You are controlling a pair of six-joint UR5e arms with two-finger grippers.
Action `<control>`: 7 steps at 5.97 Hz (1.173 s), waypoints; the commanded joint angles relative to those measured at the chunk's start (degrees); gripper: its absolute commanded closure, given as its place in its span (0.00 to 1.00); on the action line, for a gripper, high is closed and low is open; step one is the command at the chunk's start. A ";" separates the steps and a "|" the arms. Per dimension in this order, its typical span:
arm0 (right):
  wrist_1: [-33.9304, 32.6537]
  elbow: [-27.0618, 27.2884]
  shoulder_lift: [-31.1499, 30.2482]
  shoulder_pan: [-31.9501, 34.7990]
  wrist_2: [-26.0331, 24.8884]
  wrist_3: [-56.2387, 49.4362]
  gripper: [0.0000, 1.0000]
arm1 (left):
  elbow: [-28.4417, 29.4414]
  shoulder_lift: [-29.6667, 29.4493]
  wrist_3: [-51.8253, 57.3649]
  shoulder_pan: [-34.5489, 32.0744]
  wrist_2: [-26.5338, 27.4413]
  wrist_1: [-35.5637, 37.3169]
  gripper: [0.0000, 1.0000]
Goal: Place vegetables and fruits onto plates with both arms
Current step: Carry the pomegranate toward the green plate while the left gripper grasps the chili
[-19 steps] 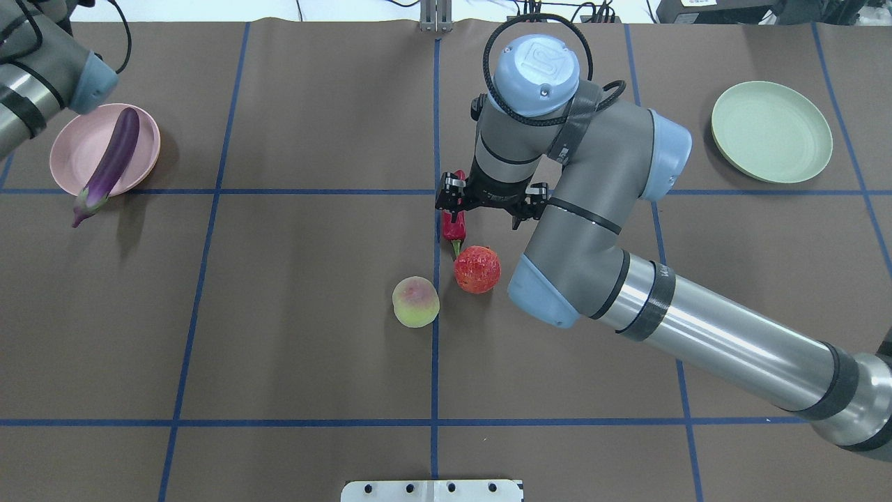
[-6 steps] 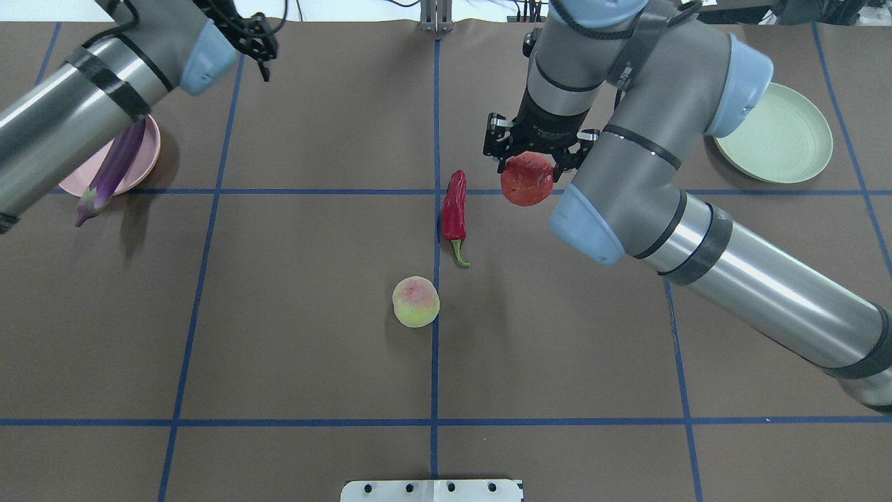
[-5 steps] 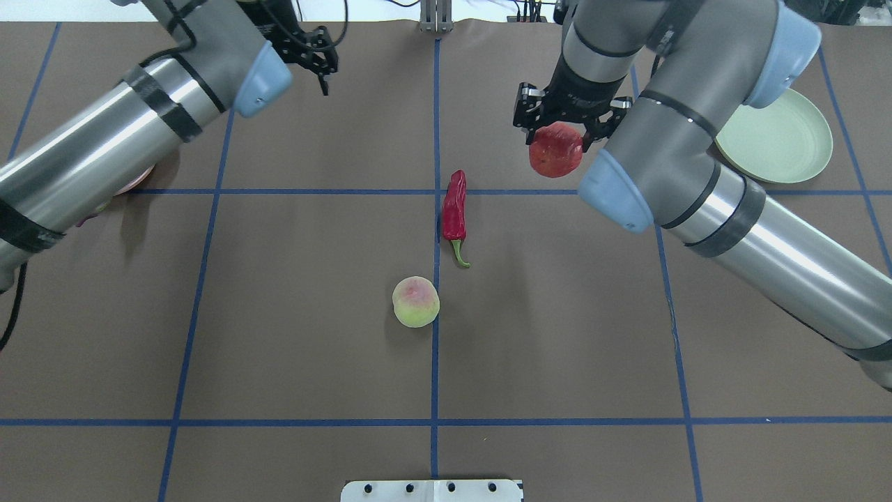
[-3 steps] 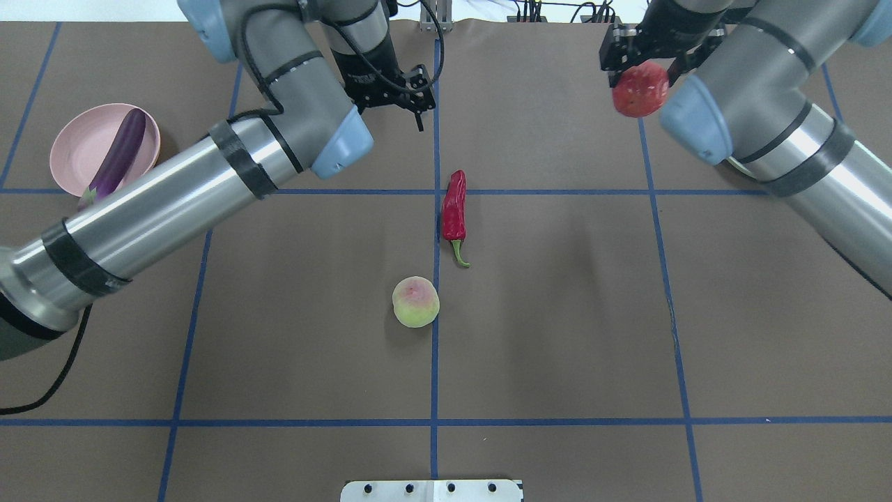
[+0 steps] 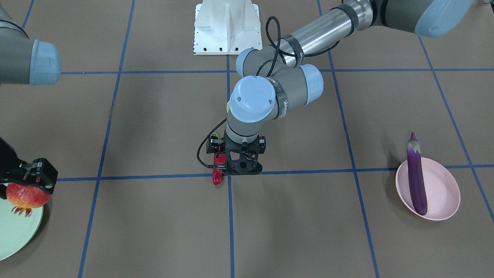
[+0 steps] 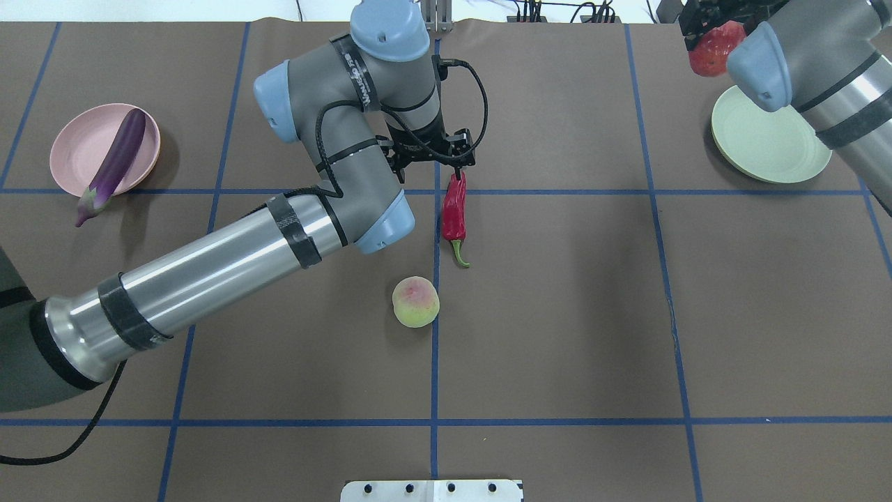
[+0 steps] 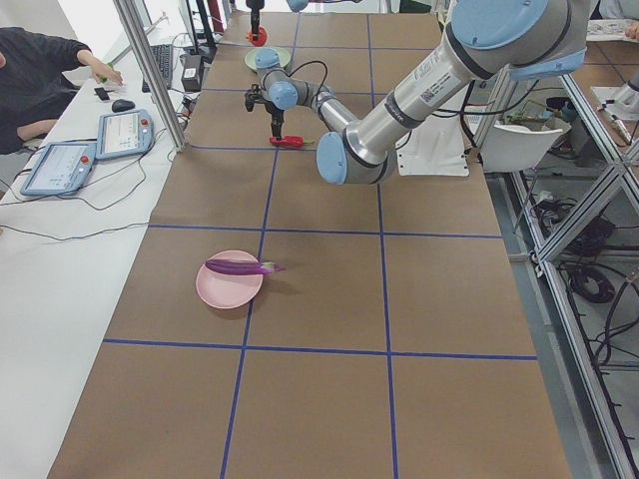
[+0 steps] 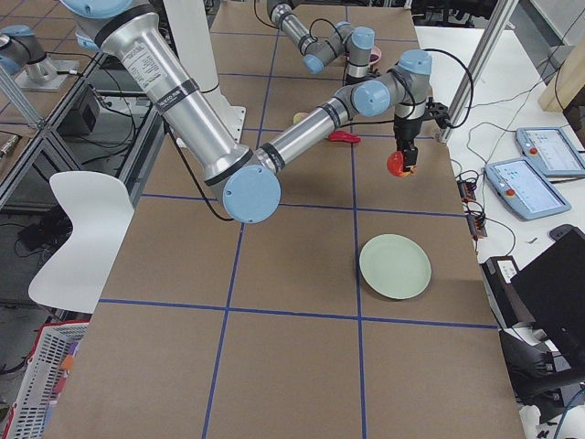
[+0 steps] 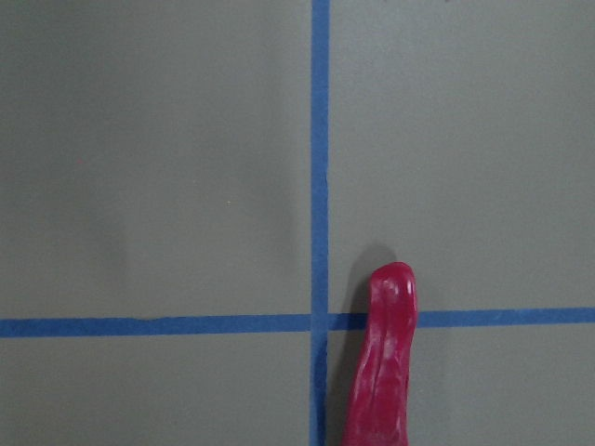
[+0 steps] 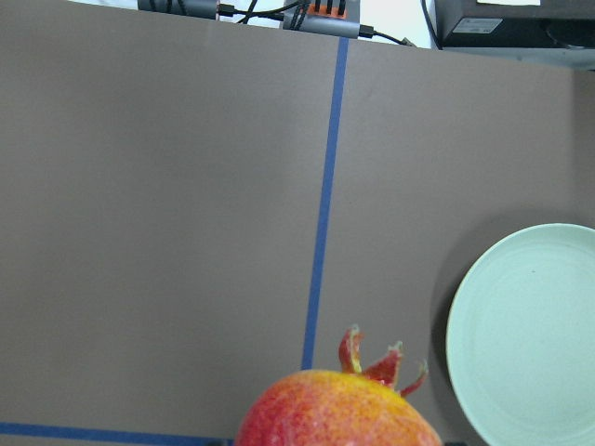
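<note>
My left gripper (image 6: 430,164) is open and hangs over the far tip of the red chili pepper (image 6: 454,213), which lies on the table at the centre line. The chili's tip shows in the left wrist view (image 9: 386,362). The peach (image 6: 415,301) lies just nearer the robot than the chili. The eggplant (image 6: 115,160) lies across the pink plate (image 6: 73,150) with its cap over the rim. My right gripper (image 5: 27,175) is shut on the pomegranate (image 6: 709,52) and holds it in the air by the edge of the empty mint green plate (image 6: 770,136).
The brown mat has a grid of blue tape lines (image 6: 557,192). The white robot base (image 5: 227,27) stands at the robot's side of the table. Laptops and cables (image 7: 90,150) lie on the side bench beyond the mat.
My left arm swung from the pink plate to the middle, over the chili. My right arm lifted the pomegranate and carried it away from the centre to beside the green plate.
</note>
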 commanded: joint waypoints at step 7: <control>13.60 -13.24 -3.78 3.82 -0.12 -8.81 1.00 | 7.99 -2.31 -0.82 4.01 5.46 -8.32 0.35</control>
